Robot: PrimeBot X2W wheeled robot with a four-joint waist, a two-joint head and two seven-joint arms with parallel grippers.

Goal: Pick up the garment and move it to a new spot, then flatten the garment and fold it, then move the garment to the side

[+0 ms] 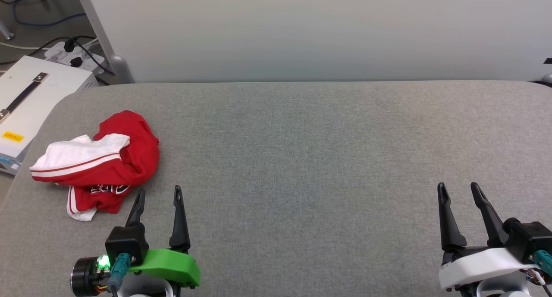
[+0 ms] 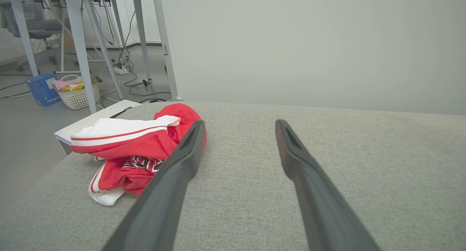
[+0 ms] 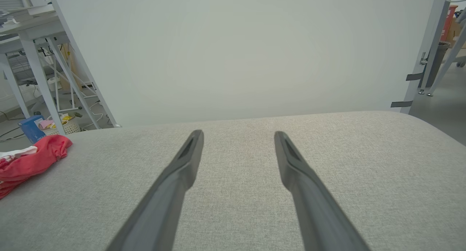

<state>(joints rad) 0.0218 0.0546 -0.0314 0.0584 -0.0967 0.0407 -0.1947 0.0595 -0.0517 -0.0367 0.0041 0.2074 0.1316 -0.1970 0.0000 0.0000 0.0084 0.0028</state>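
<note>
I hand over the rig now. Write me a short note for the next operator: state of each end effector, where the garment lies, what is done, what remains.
Left end effector: open, empty, raised over the table, close to the garment's near right side.
Right end effector: open, empty, over the table's right part, far from the garment.
Garment: crumpled in a heap near the table's left end.
Done: nothing yet; the garment is not picked up.
Left: pick it up, move it, flatten, fold, move it aside.

Grey fabric tabletop across centre. Pale wall panel along top. White case with black handle, power strip, upper left. White basket, blue box far left.
</note>
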